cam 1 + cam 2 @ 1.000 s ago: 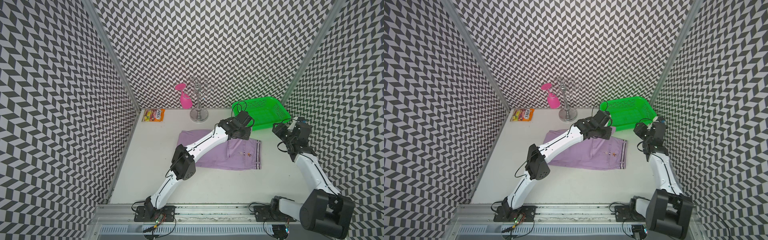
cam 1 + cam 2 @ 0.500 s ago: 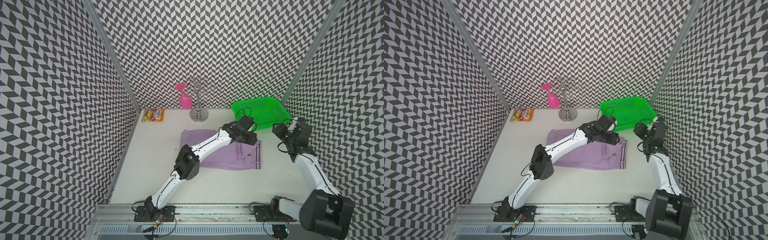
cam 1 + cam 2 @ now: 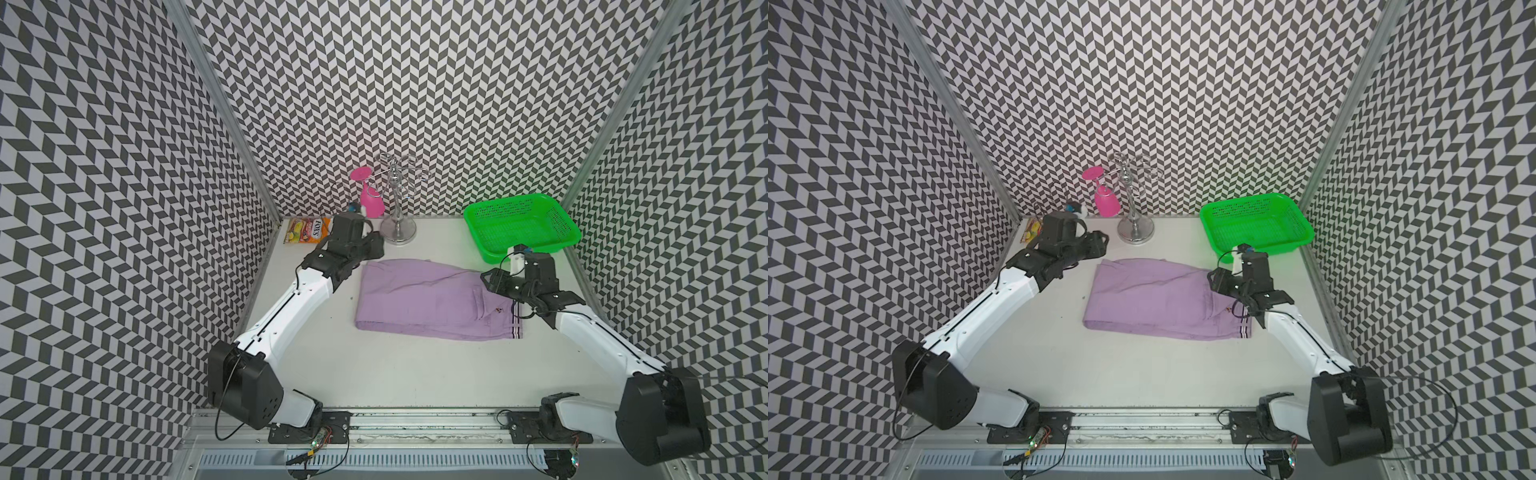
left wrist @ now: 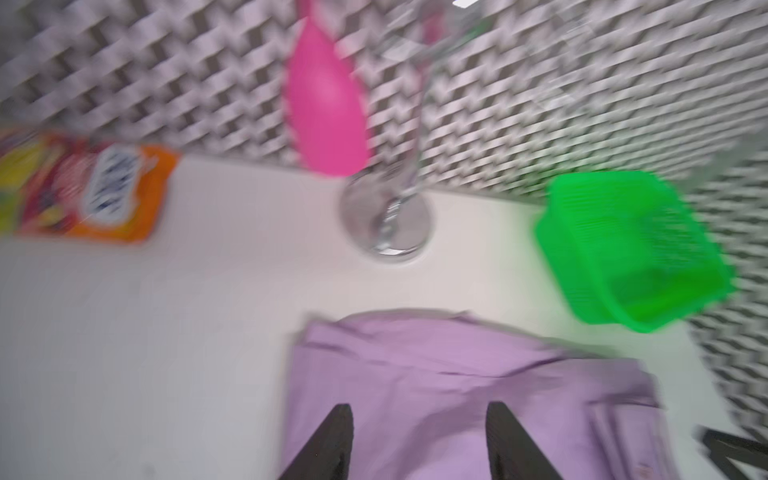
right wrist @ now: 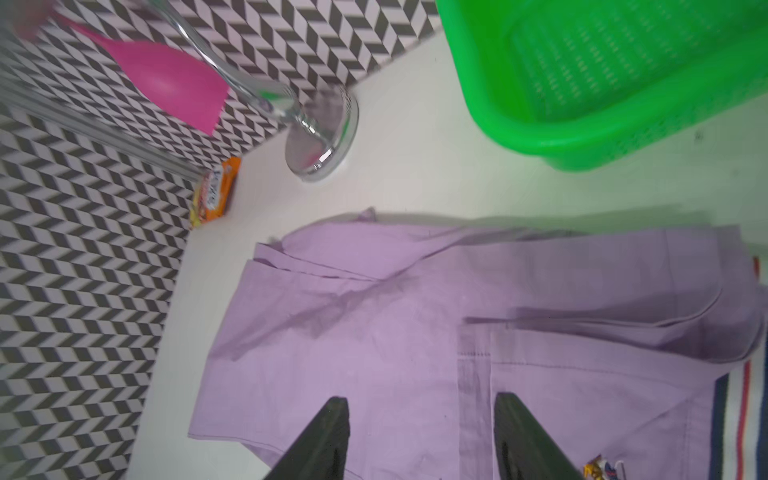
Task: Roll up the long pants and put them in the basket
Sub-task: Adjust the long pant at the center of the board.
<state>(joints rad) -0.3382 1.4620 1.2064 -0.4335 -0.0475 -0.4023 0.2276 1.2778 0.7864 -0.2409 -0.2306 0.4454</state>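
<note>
Pulled my left arm back off the long pants (image 3: 419, 299) toward the chrome glass stand (image 3: 398, 230). Left fingers (image 4: 332, 444) are parted and empty. Right fingers (image 5: 328, 436) are also parted and empty, over the waistband (image 3: 516, 322), probably to start the roll. Pants lie folded flat mid-surface (image 3: 415, 374).

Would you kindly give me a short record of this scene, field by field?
long pants: folded flat, not yet rolled, striped waistband toward the right arm
left gripper: jaws open, empty, beside the pants' back left corner
right gripper: jaws open, empty, over the waistband end
green basket: back right, behind the pants
pink glass: hanging upside down on the silver stand
snack packet: back left corner
</note>
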